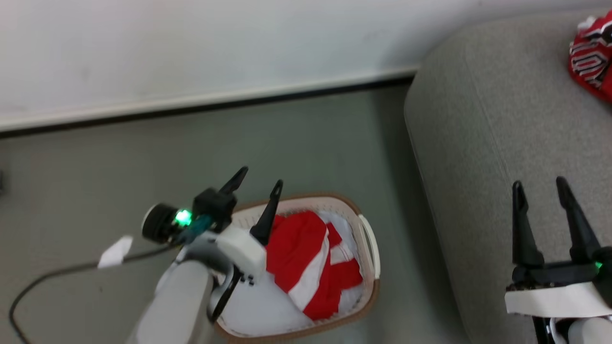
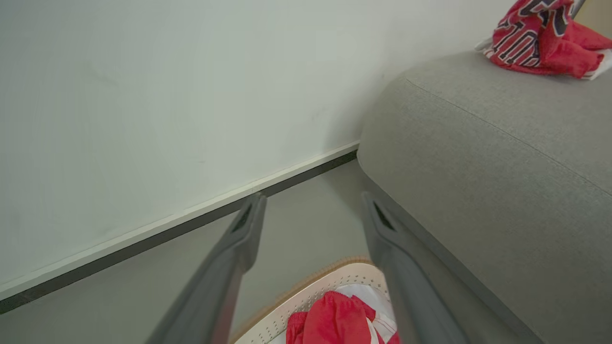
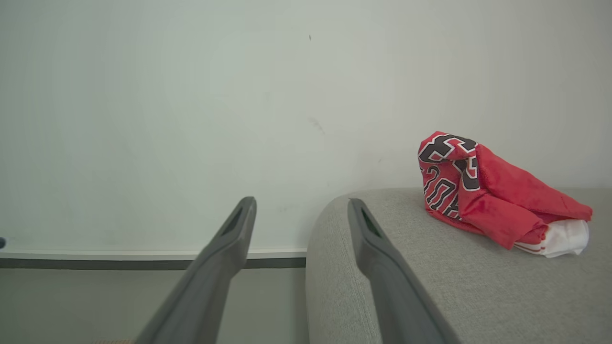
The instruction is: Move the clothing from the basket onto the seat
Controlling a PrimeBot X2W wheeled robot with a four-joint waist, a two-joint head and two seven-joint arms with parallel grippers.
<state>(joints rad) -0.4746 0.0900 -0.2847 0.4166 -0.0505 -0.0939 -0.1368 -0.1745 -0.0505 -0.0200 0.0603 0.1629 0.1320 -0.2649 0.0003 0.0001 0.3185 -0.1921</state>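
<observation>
Clothing sits in two places. The red-and-white garments [image 1: 311, 258] are heaped in the basket [image 1: 330, 197] on the floor, and one red jersey [image 1: 593, 57] already lies on the seat [image 1: 478, 143], near the wall. Left gripper [image 1: 261, 176] hovers over the basket's left edge, fingers spread, nothing held. Right gripper [image 1: 538, 182] hangs above the seat cushion, likewise spread and empty. Step in hand, probably: reaching for the next garment. Next move calls for lowering the left gripper into the heap and pinching a fold.
</observation>
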